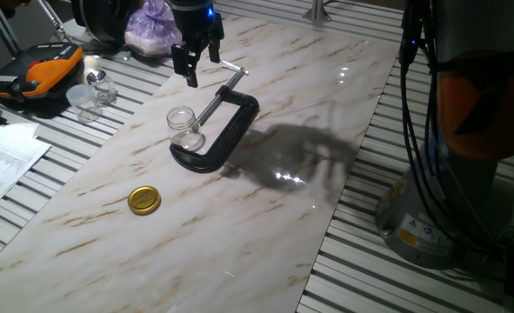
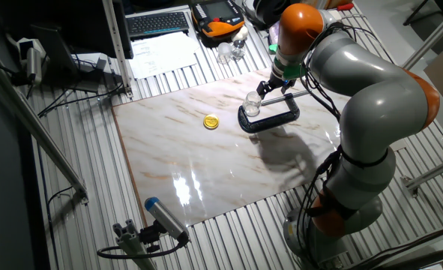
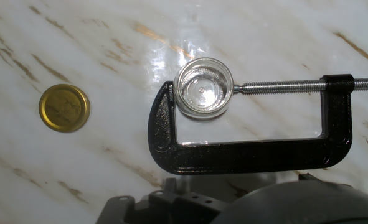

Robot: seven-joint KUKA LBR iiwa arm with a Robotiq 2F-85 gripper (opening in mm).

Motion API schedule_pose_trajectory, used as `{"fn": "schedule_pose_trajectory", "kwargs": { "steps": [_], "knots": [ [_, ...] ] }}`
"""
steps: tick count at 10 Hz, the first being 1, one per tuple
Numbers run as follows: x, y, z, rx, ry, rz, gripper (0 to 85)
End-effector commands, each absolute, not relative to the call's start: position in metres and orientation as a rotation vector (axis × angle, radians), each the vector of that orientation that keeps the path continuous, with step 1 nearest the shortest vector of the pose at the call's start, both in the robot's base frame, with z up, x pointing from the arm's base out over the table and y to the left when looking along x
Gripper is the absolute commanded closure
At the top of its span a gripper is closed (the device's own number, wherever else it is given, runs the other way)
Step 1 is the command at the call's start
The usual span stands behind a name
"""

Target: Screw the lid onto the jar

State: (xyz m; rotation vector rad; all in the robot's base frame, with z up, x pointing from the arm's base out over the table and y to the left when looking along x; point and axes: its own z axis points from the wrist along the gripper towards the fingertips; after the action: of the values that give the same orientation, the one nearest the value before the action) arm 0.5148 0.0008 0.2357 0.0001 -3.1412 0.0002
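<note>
while a black c-clamp [image 1: 222, 130] pins the jar [image 1: 183, 127] upright between its frame and screw on the marble table [image 1: 265, 217], the lid [image 1: 143, 200] lies flat, well apart from it. gripper [image 1: 196, 59] hangs above the clamp, holding nothing, fingers fully apart, arm reaching downward.

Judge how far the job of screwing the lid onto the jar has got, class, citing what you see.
Done: the jar sits open-mouthed, held in the black C-clamp. In hand: nothing; the end effector hangs empty above the clamp. Left: everything else, since the lid lies flat on the marble table, apart from the jar, unpicked and unscrewed.
</note>
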Motion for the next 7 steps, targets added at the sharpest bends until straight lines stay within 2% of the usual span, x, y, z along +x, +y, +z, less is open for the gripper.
{"fn": "schedule_pose_trajectory", "kwargs": {
  "steps": [1,7],
  "knots": [
    [0.5149,0.0006,0.2364,-0.137,-3.098,-0.001,85.0],
    [0.5154,0.0036,0.2407,-0.139,-3.098,0.009,85.0]
  ]
}}
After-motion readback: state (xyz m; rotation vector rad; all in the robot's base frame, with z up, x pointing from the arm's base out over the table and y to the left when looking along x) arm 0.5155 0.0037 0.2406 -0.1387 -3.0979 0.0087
